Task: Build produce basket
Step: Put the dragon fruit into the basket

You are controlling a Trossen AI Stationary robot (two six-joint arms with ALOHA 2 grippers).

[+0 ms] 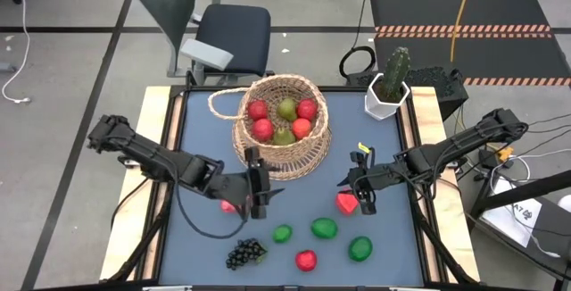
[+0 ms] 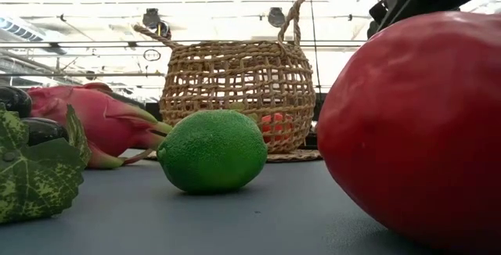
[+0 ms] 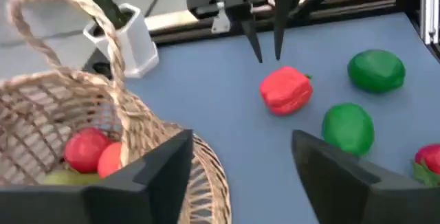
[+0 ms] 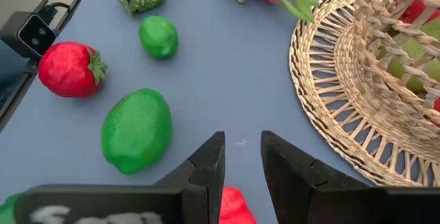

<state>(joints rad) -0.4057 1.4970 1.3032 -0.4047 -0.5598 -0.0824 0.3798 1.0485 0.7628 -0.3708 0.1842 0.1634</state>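
High view: left end effector (image 1: 259,184), fingers apart and empty, just beside the basket (image 1: 282,126), dragon fruit (image 1: 231,205) beneath.

Left pincer (image 1: 258,184) parted and empty, right pincer (image 1: 361,187) narrowly parted, both arms reaching inward

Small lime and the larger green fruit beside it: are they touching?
Apart. The right wrist view shows bare blue table between the small lime and the larger green fruit.
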